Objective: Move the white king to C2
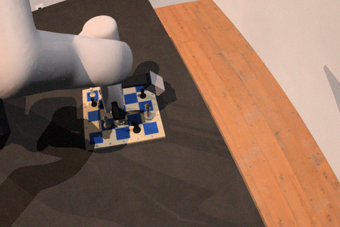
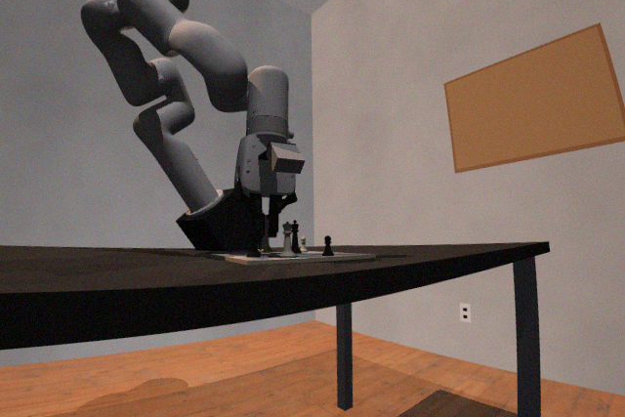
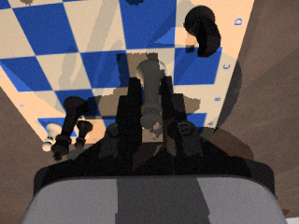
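My gripper (image 3: 151, 91) (image 1: 117, 114) (image 2: 266, 231) is shut on the white king (image 3: 150, 95) and holds it upright, low over the blue and cream chessboard (image 1: 128, 141) (image 2: 308, 257) (image 3: 235, 44). In the wrist view the king's base sits over the pale square second from the edge in the row marked C. I cannot tell whether the base touches the board. In the top view the fingers hide most of the king.
A black piece (image 3: 203, 30) (image 1: 136, 127) stands close by in row D. A tall white piece (image 1: 148, 111) (image 2: 287, 239), another pale piece (image 1: 106, 122), black pawns (image 1: 142, 93) (image 1: 93, 101) and a white pawn (image 1: 92, 91) stand around the gripper.
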Robot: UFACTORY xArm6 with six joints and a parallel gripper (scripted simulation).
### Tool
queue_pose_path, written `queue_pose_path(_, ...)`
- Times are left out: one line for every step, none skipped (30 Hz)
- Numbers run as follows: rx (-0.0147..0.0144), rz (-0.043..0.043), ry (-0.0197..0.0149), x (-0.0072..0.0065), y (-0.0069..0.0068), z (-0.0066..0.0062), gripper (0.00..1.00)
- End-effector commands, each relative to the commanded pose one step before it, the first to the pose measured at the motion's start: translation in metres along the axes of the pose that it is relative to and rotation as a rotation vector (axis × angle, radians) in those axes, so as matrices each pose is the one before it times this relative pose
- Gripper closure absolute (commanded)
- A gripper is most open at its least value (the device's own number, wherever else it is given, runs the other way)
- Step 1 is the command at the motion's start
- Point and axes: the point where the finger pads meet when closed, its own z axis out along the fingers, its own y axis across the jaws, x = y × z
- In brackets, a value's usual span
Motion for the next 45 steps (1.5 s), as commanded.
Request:
queue_pose_path(0.00122,0.00078,0.00274,0.00117,-0.00023,-0.00098,1.0)
queue_pose_path(0.0,0.0,0.0,0.0,0.0,0.0,1.0)
queue_pose_path(0.0,0.0,0.0,0.0,0.0,0.0,1.0)
queue_pose_path(0.0,0.0,0.0,0.0,0.0,0.0,1.0)
queue_pose_path(0.0,0.0,0.0,0.0,0.0,0.0,1.0)
queue_pose_path(0.0,0.0,0.0,0.0,0.0,0.0,1.0)
queue_pose_path(0.0,0.0,0.0,0.0,0.0,0.0,1.0)
queue_pose_path(0.0,0.0,0.0,0.0,0.0,0.0,1.0)
queue_pose_path(0.0,0.0,0.0,0.0,0.0,0.0,1.0)
queue_pose_path(0.0,0.0,0.0,0.0,0.0,0.0,1.0)
queue_pose_path(0.0,0.0,0.0,0.0,0.0,0.0,1.0)
queue_pose_path(0.0,0.0,0.0,0.0,0.0,0.0,1.0)
queue_pose_path(0.0,0.0,0.0,0.0,0.0,0.0,1.0)
queue_pose_path(0.0,0.0,0.0,0.0,0.0,0.00002,1.0)
queue_pose_path(0.0,0.0,0.0,0.0,0.0,0.00005,1.0)
queue_pose_path(0.0,0.0,0.0,0.0,0.0,0.00008,1.0)
queue_pose_path(0.0,0.0,0.0,0.0,0.0,0.00013,1.0)
queue_pose_path(0.0,0.0,0.0,0.0,0.0,0.00017,1.0)
queue_pose_path(0.0,0.0,0.0,0.0,0.0,0.00021,1.0)
queue_pose_path(0.0,0.0,0.0,0.0,0.0,0.00025,1.0)
queue_pose_path(0.0,0.0,0.0,0.0,0.0,0.00028,1.0)
queue_pose_path(0.0,0.0,0.0,0.0,0.0,0.00031,1.0)
queue_pose_path(0.0,0.0,0.0,0.0,0.0,0.00033,1.0)
queue_pose_path(0.0,0.0,0.0,0.0,0.0,0.00034,1.0)
queue_pose_path(0.0,0.0,0.0,0.0,0.0,0.00034,1.0)
queue_pose_path(0.0,0.0,0.0,0.0,0.0,0.00033,1.0)
queue_pose_path(0.0,0.0,0.0,0.0,0.0,0.0,1.0)
queue_pose_path(0.0,0.0,0.0,0.0,0.0,0.0,1.0)
queue_pose_path(0.0,0.0,0.0,0.0,0.0,0.00031,1.0)
queue_pose_path(0.0,0.0,0.0,0.0,0.0,0.00028,1.0)
queue_pose_path(0.0,0.0,0.0,0.0,0.0,0.00025,1.0)
queue_pose_path(0.0,0.0,0.0,0.0,0.0,0.00021,1.0)
queue_pose_path(0.0,0.0,0.0,0.0,0.0,0.00017,1.0)
queue_pose_path(0.0,0.0,0.0,0.0,0.0,0.00013,1.0)
queue_pose_path(0.0,0.0,0.0,0.0,0.0,0.00008,1.0)
queue_pose_path(0.0,0.0,0.0,0.0,0.0,0.00005,1.0)
queue_pose_path(0.0,0.0,0.0,0.0,0.0,0.00002,1.0)
queue_pose_path(0.0,0.0,0.0,0.0,0.0,0.0,1.0)
queue_pose_path(0.0,0.0,0.0,0.0,0.0,0.0,1.0)
queue_pose_path(0.0,0.0,0.0,0.0,0.0,0.0,1.0)
queue_pose_path(0.0,0.0,0.0,0.0,0.0,0.0,1.0)
queue_pose_path(0.0,0.0,0.0,0.0,0.0,0.0,1.0)
queue_pose_path(0.0,0.0,0.0,0.0,0.0,0.0,1.0)
queue_pose_path(0.0,0.0,0.0,0.0,0.0,0.0,1.0)
queue_pose_path(0.0,0.0,0.0,0.0,0.0,0.0,1.0)
